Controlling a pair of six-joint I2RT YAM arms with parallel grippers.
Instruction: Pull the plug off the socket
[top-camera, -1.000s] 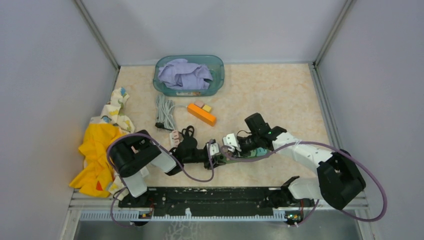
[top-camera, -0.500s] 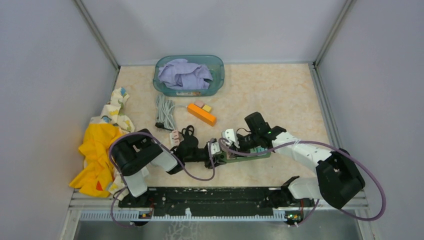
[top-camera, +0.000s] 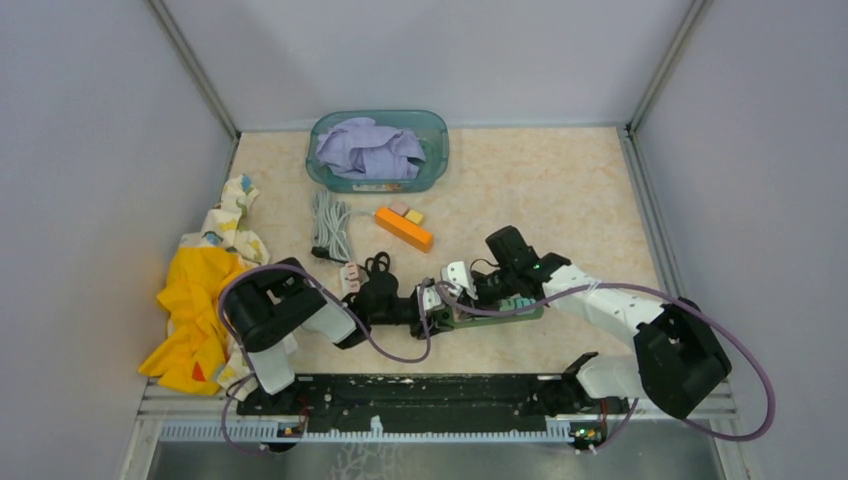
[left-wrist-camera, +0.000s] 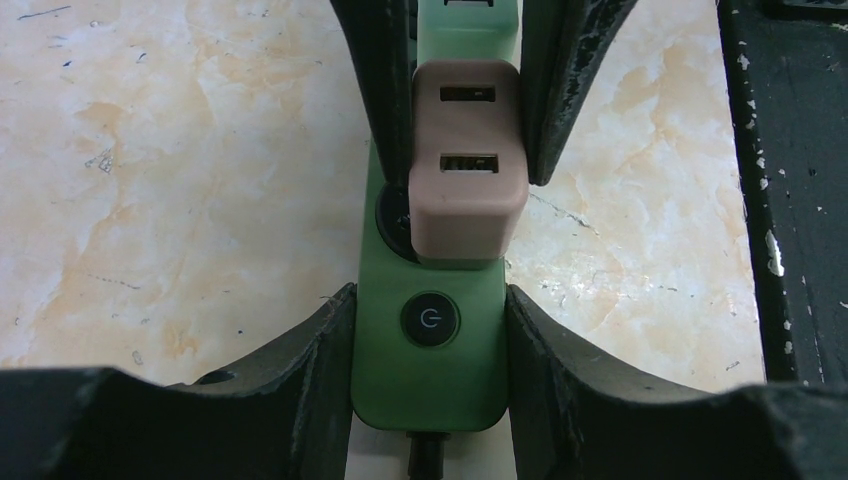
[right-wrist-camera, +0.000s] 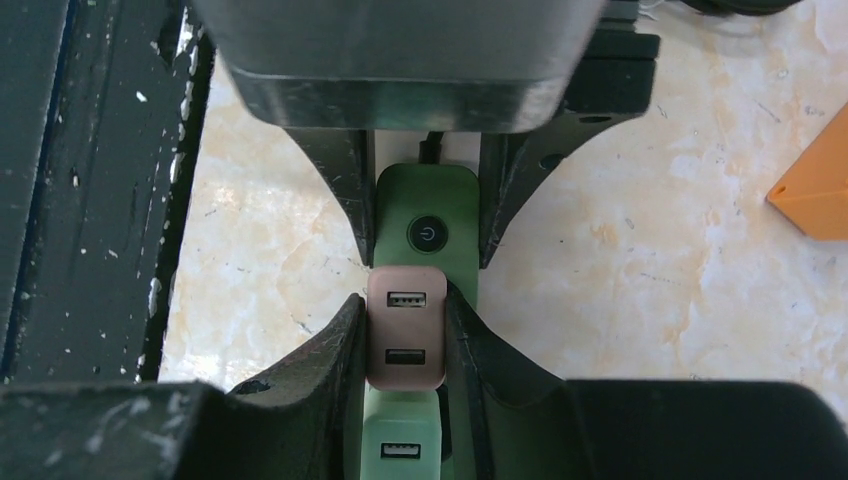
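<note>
Cloth (top-camera: 368, 150) in tub (top-camera: 443, 150), left end effector (left-wrist-camera: 430, 325) gripping socket (left-wrist-camera: 430, 385), right end effector (right-wrist-camera: 404, 312) gripping plug (right-wrist-camera: 404, 372)

From my station I see a teal translucent plastic basin (top-camera: 440, 150) at the far edge of the beige marbled counter (top-camera: 560, 190), with a crumpled lilac cloth (top-camera: 370, 150) inside it. Just in front lies a coiled grey cable (top-camera: 330, 225), and beside that a long orange block (top-camera: 403, 229) with a small pink block (top-camera: 399, 209) and a small yellow block (top-camera: 414, 216) touching its far side. Along the left wall I see a white patterned cloth (top-camera: 232, 215) and a bunched yellow cloth (top-camera: 195, 310).
</note>
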